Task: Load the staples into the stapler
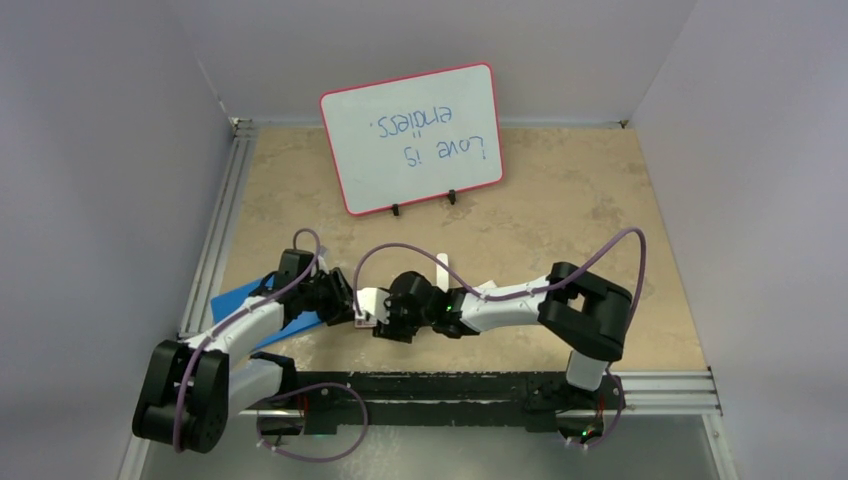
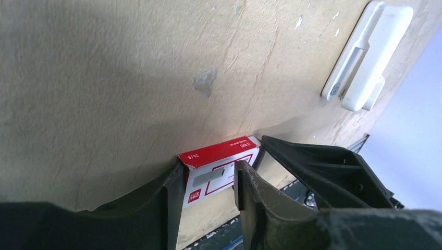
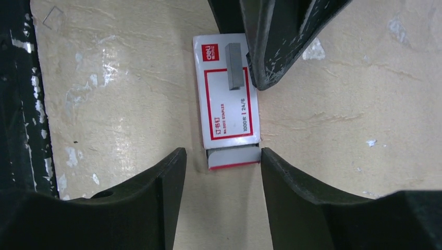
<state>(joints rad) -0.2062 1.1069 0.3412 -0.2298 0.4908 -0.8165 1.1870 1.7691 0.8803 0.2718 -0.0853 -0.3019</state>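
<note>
The small red staple box (image 3: 229, 88) with its white label up lies flat on the table (image 3: 339, 114), between the two grippers (image 1: 368, 303). Its grey tray (image 3: 233, 158) sticks out a little at the near end; the staples inside are hidden. My right gripper (image 3: 221, 153) is open astride that tray end, its right finger at the tray's edge. My left gripper (image 2: 208, 169) is at the box's (image 2: 219, 153) far end, one finger against the end and one over the label, jaws apart. The slim white stapler (image 2: 359, 49) lies further back (image 1: 442, 270).
A red-framed whiteboard (image 1: 412, 135) stands at the back. A blue flat sheet (image 1: 238, 298) lies under the left arm. Metal rails run along the left (image 1: 215, 230) and front (image 1: 660, 392) edges. A shorter white piece (image 2: 365, 96) lies against the stapler.
</note>
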